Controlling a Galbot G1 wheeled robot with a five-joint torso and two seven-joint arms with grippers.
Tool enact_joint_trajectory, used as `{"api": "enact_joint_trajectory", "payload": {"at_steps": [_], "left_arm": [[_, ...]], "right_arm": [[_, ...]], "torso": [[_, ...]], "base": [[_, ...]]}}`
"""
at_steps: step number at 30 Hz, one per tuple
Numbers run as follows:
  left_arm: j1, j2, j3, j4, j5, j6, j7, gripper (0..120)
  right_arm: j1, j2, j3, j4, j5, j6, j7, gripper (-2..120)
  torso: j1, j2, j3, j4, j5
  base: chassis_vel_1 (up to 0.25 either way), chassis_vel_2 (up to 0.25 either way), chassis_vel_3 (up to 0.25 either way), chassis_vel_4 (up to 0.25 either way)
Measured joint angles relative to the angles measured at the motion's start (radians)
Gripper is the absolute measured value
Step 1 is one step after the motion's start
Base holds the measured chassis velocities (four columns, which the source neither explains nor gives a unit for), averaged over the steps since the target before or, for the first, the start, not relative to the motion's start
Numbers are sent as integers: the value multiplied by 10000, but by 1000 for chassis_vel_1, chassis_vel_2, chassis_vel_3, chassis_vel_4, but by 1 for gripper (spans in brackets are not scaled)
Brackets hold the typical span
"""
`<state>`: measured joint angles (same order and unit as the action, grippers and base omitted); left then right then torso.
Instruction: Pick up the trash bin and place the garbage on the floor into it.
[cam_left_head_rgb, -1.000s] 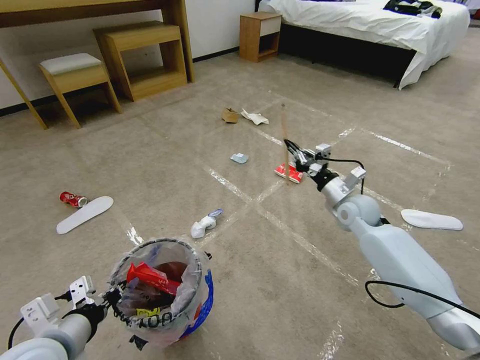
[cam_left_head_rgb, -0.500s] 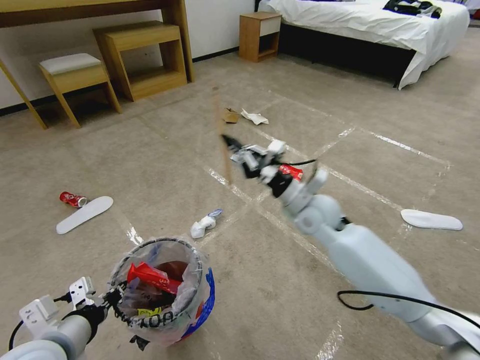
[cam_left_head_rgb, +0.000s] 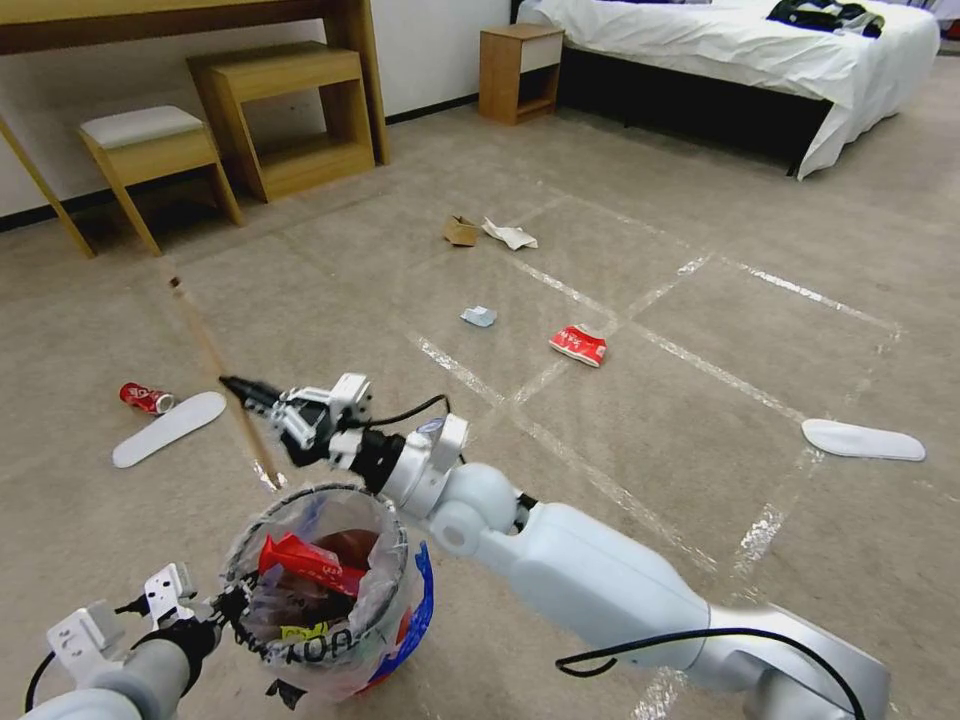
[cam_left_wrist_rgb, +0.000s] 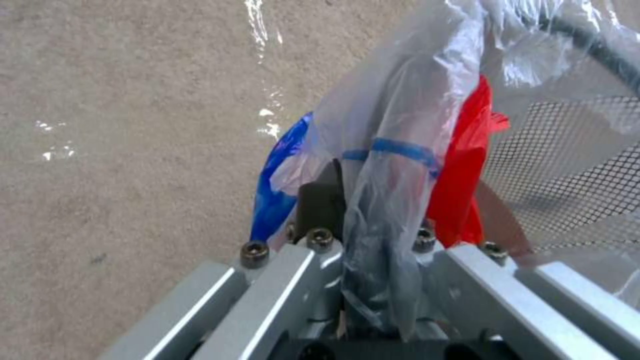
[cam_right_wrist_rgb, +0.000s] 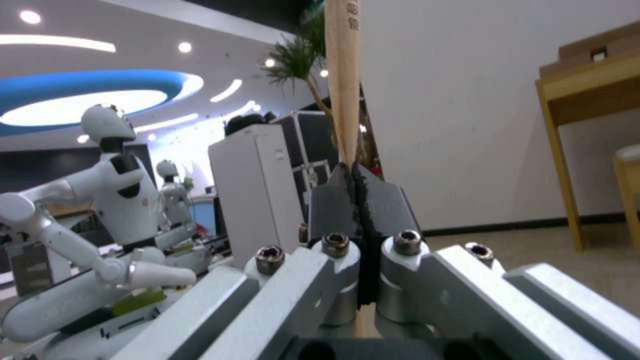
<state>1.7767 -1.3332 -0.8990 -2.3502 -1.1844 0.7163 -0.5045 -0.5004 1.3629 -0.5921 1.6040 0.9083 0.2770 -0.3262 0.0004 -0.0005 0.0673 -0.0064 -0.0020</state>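
The bin (cam_left_head_rgb: 320, 590) was held at its rim by the left claw (cam_left_head_rgb: 215, 605); the stick (cam_left_head_rgb: 215, 370) was pinched just beyond it by the right claw (cam_left_head_rgb: 250, 392). Scraps (cam_left_head_rgb: 578, 344) remained farther off.

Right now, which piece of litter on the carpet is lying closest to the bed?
The crumpled white paper, beside the brown cardboard scrap. The pale-blue paper and red wrapper lie nearer the robot.

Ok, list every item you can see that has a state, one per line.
trash bin: upright, bag-lined, partly full, rim held by left gripper
wooden stick: pinched in right gripper, beside the bin's rim
red can: on its side
red wrapper: lying on the floor
white paper: crumpled
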Motion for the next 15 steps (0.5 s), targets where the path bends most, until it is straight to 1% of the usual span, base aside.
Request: {"api": "enact_joint_trajectory", "payload": {"at_steps": [4, 15], "left_arm": [[50, -46, -11, -101, -1, 0, 0, 0], [180, -159, -43, -337, -2, 27, -23, 0]], "right_arm": [[-45, 24, -42, -182, -40, 6, -53, 0], [-453, -250, 20, -738, -503, 228, -499, 0]], "torso": [[0, 0, 0, 0, 1], [0, 0, 0, 0, 1]], "base": [[0, 0, 0, 0], [0, 0, 0, 0]]}}
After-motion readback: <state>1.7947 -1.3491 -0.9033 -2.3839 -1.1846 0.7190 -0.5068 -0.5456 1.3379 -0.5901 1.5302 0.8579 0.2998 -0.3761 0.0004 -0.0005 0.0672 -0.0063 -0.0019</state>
